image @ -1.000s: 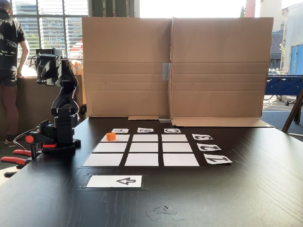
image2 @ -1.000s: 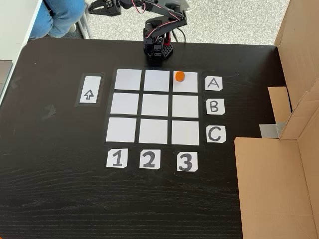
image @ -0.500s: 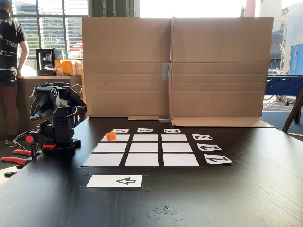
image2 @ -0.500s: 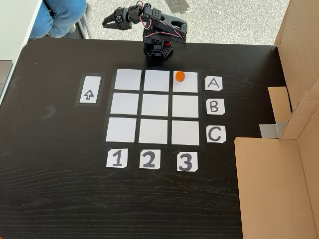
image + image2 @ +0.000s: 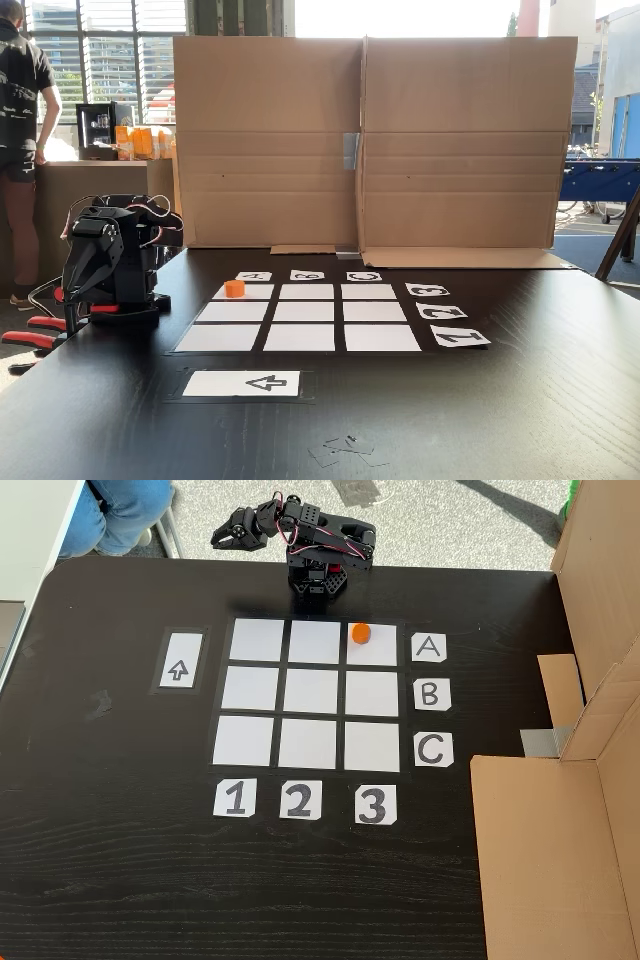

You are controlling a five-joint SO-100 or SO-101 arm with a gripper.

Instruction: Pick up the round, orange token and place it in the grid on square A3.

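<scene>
The token (image 5: 360, 633) is seen lying on square A3 (image 5: 372, 652), the grid (image 5: 311, 693) corner cell beside the A card (image 5: 428, 648), in both fixed views. The arm (image 5: 320, 555) is folded at the counter (image 5: 120, 830) edge nearest that row, well apart from the token. The gripper (image 5: 222, 537) is held off the counter edge, its jaws slightly apart and empty.

We see a black table (image 5: 120, 880) carrying the grid (image 5: 310, 693), label cards (image 5: 429, 695), arrow card (image 5: 178, 670), cardboard (image 5: 545, 860) and arm base (image 5: 315, 580), all clear of the gripper (image 5: 222, 533).
</scene>
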